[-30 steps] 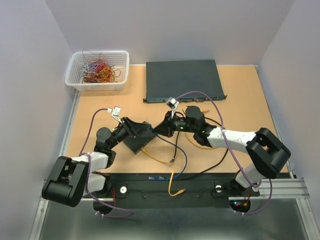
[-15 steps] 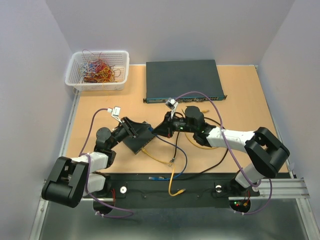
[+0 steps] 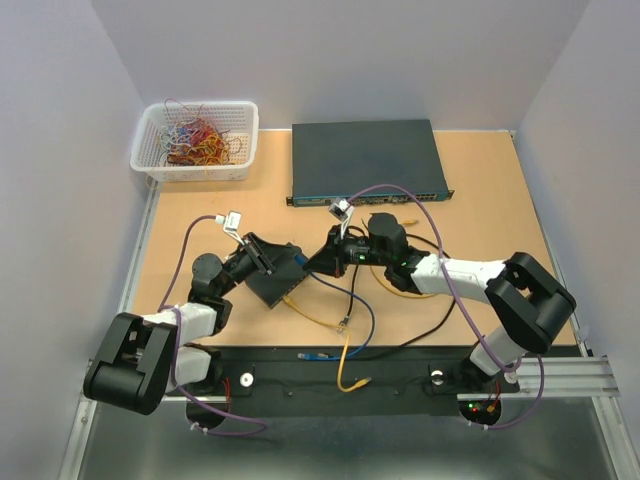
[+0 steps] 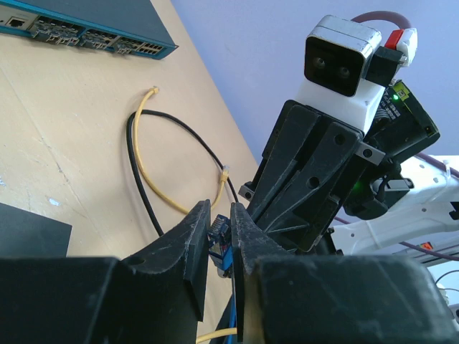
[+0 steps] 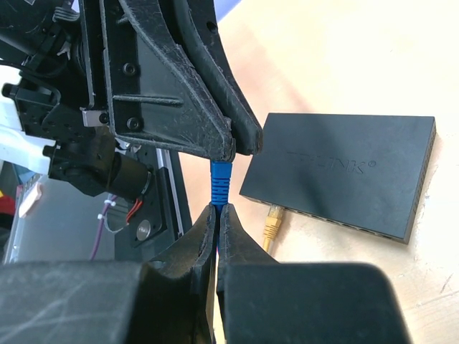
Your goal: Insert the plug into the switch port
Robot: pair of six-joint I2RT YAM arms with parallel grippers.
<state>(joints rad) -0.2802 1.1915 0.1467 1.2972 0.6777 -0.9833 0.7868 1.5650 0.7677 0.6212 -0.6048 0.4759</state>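
Top view: left hand (image 3: 297, 262) and right hand (image 3: 313, 263) meeting tip to tip over the right end of the small black box (image 3: 272, 287), mid-tabletop (image 3: 480, 210); rack switch (image 3: 365, 155) far behind, white basket (image 3: 190, 172) of wires at far left, loose yellow cable (image 3: 318, 312) trailing nearer

Left wrist view: left fingers (image 4: 193, 244) set one on each side of the blue plug (image 4: 218, 240), gripping it off the tabletop; right hand just beyond, tips pointing back at the plug

Right wrist view: right fingers (image 5: 201, 229) pinched tight on the plug's blue boot, directly under the left hand's tips; plug just beside the box, outside the switch port (image 5: 344, 223) row along the box's long edge; yellow plug (image 5: 272, 223) at one end of that row
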